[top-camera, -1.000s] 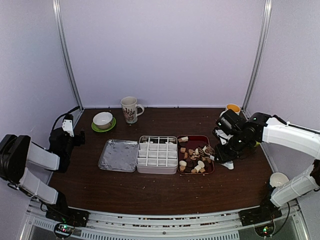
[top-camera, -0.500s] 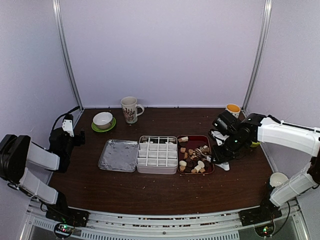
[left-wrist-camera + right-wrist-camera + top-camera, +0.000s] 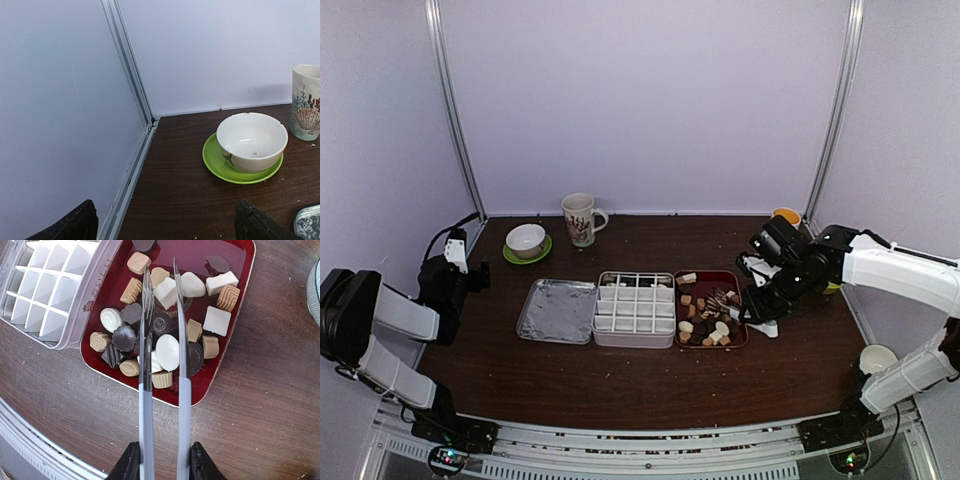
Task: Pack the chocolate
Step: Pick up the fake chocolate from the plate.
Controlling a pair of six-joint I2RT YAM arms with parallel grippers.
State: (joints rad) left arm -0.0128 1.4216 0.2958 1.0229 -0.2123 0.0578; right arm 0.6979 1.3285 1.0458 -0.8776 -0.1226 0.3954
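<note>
The chocolate (image 3: 167, 352) is a heap of small dark, tan and white pieces in the dark red tray (image 3: 239, 320), also seen from above as the chocolate (image 3: 708, 318). My right gripper (image 3: 162, 462) is shut on the metal tongs (image 3: 145, 390), at the tray's right side where the right gripper (image 3: 765, 310) shows from above. The tong tips stand on either side of a white cube (image 3: 166, 292). The white divided box (image 3: 635, 308) lies left of the tray. My left gripper (image 3: 165, 227) is open and empty at the far left.
A foil-lined lid (image 3: 558, 310) lies left of the box. At the back left are a bowl (image 3: 251, 141) on a green saucer (image 3: 220, 167) and a patterned mug (image 3: 580, 218). An orange cup (image 3: 786, 216) stands at the back right, a white cup (image 3: 876, 358) at the front right.
The right arm has shifted slightly at the tray's right edge and the tongs have narrowed. The left arm has not moved.
</note>
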